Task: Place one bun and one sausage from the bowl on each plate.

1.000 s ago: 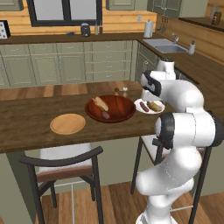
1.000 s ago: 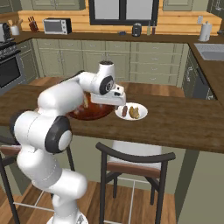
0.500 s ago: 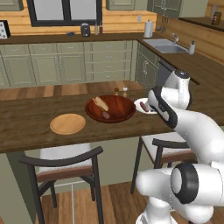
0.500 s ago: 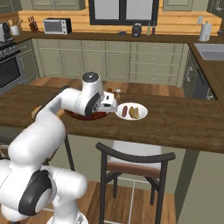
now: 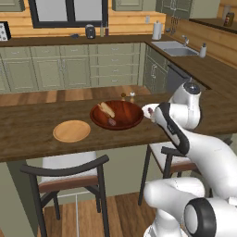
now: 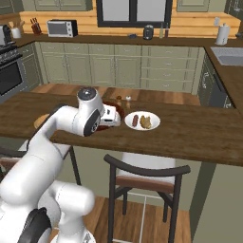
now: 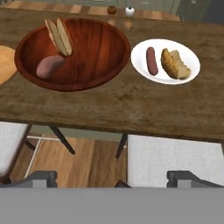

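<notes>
Hand view showed the gripper wide open, empty, off the tabletop's near edge; the bowl lay ahead-left, its bun and sausage along the bowl's left side.

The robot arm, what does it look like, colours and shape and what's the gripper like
The arm is glossy white, built of rounded, bulbous segments with dark grey to black joint bands and a grey-capped joint. The gripper has two small dark grey finger tips. No cables are visible.

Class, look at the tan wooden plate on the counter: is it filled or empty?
Empty. The tan wooden plate shows only bare wood, while a bun and sausage remain in the bowl.
</notes>
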